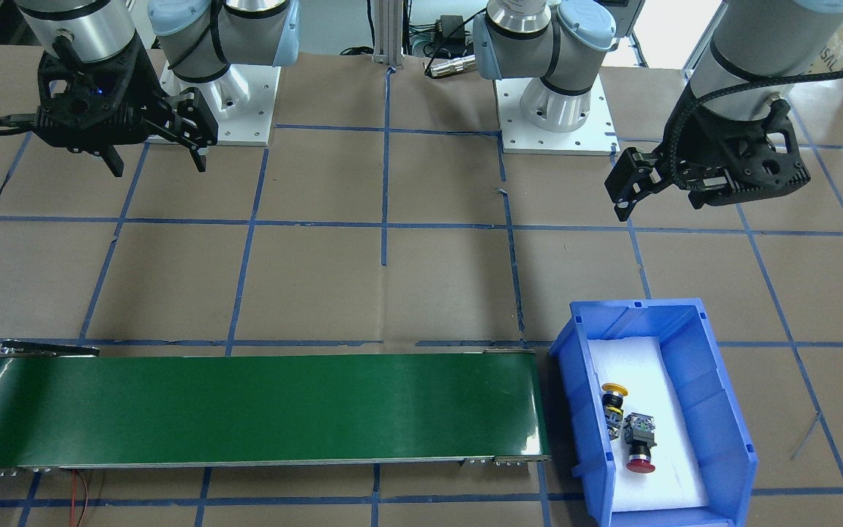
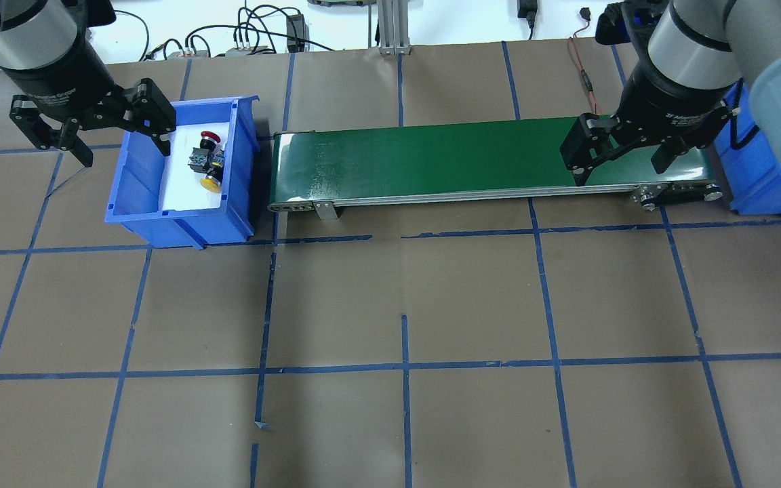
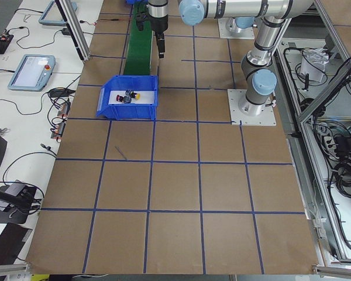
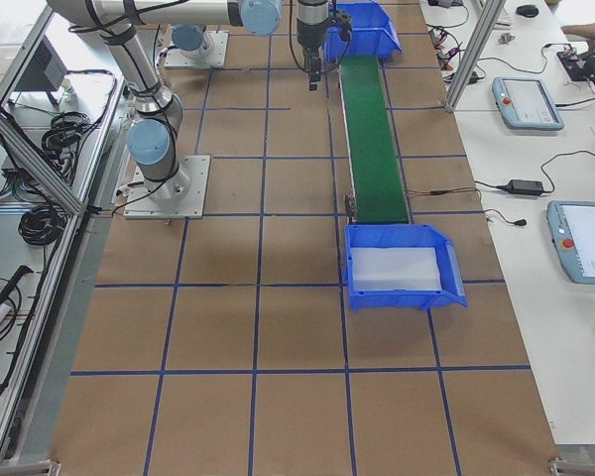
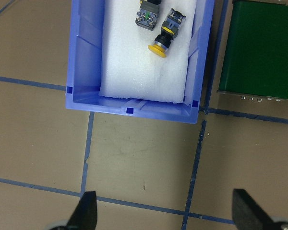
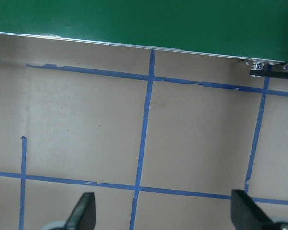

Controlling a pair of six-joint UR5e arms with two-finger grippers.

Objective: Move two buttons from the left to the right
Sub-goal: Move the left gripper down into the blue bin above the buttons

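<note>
Left jaws [image 5: 165, 213] are apart and hold nothing. They hang over bare bench [image 5: 134, 153], just outside the near wall of the blue bin [image 5: 129, 109]. Right jaws [image 6: 164, 213] are also apart and hold nothing, over the bench beside the far end of the green conveyor [image 2: 431, 152], well away from the parts. So the pick is mine on the left side.

Key relation: in the left wrist view both buttons lie ahead of the jaws, past the bin wall, on the white foam liner [image 5: 144, 76]. I judge the next move is forward over the wall, then down.

The yellow button [image 5: 167, 31] is on its side. Its long axis runs a steep diagonal, with the mushroom cap toward me and the black body and grey contact block away. My closing line runs across that view, so it is already roughly square to the body. I'd expect only a small wrist turn.

The red button [image 1: 639, 443] lies beside it, pointing the other way with its cap away from me. The wrist view shows only its grey block with a green spot. The two are touching or nearly so; I can't tell which. The gap between them is tight for a finger, so I'd take the yellow one from its outer side.

Neither button has been moved yet.
</note>
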